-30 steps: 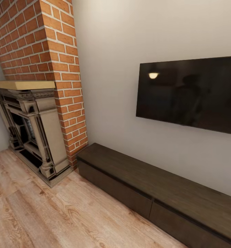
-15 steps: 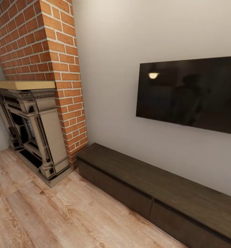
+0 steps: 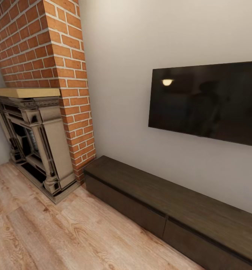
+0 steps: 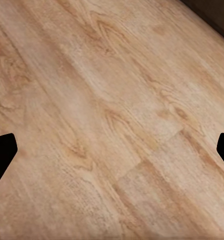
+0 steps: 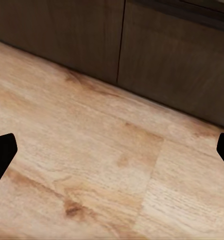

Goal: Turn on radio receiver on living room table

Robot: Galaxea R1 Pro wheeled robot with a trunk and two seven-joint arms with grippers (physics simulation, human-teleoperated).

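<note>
- Head view: a red brick chimney [image 3: 47,56] rises above an ornate, carved fireplace [image 3: 36,138] with a pale flat mantel. A glossy black television [image 3: 206,101] hangs on the smooth beige wall, and below it runs a long, dark, matt wooden cabinet [image 3: 171,202]. Light, grained plank floor [image 3: 47,232].
- Left wrist view: the left tool [image 4: 112,150] is spread wide, its 2 black fingertips [image 4: 2,155] at opposite edges, holding nothing above the floor planks.
- Right wrist view: the right tool [image 5: 112,150] gapes equally wide and empty over the floor, near the cabinet's flat dark fronts.
- I cannot see the radio receiver from here.
</note>
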